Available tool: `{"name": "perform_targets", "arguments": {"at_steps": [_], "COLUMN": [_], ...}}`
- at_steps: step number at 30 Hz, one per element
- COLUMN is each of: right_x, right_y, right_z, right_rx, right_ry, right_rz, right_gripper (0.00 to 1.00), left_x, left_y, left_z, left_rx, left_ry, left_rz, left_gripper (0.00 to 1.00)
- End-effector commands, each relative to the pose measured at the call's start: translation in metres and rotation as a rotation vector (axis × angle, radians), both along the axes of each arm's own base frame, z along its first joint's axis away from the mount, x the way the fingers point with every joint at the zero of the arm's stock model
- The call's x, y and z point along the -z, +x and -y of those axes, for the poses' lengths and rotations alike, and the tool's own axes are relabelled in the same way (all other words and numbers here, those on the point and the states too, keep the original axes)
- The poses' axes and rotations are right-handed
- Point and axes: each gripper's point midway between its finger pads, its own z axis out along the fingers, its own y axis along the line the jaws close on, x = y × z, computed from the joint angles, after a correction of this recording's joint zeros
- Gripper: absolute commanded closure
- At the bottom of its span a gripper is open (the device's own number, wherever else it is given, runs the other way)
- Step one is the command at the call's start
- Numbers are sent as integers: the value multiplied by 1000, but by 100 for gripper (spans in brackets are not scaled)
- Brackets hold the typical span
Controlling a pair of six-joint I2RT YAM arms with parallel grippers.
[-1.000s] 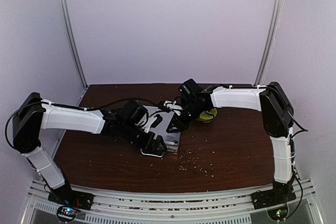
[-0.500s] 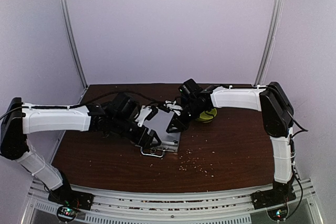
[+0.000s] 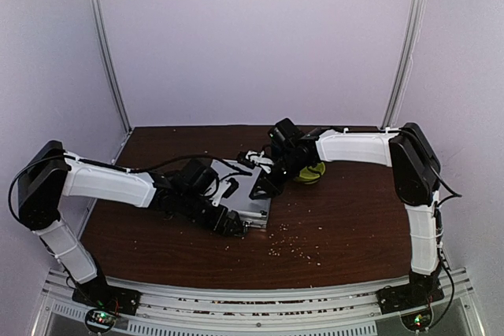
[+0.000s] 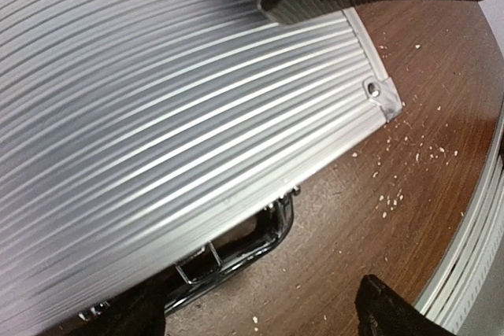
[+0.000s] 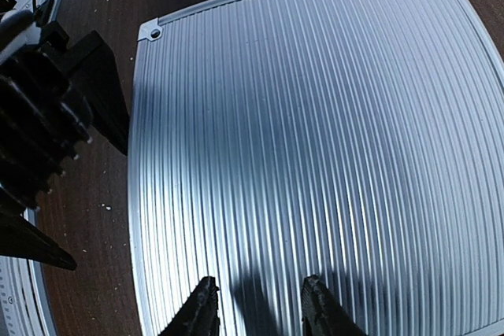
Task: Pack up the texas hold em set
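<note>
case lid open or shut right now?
Shut. The ribbed lid lies flat, with no gap or black inside showing; the handle sticks out from under its front edge. Whether it is latched: cannot tell.

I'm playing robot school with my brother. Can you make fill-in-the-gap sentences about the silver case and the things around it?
1. The silver case has its lid ____.
2. Its handle lies nearest the ____ gripper.
3. The bowl is coloured ____.
Missing words: shut; left; green.
</note>
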Motion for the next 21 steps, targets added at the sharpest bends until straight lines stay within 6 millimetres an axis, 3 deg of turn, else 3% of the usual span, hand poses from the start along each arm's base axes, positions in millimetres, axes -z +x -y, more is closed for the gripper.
{"name": "perform_targets", "arguments": {"at_steps": [1,12,21], "right_x": [47,48,50], "right_y": [-18,-19,-19], "right_z": [17,17,17], "right_rx": [1,-1,-2], "right_ry": [-126,-126,-131], "right_rz": [-115,-114,-119], "right_gripper": [63,63,63], "left_x": [-1,18,6], "left_y": [10,11,9], "left_z": [11,16,32], "left_rx": [-16,-12,37], "left_ry": [-43,-19,-94], "left_rz": [17,-23,-24], "left_gripper": [15,15,16]}}
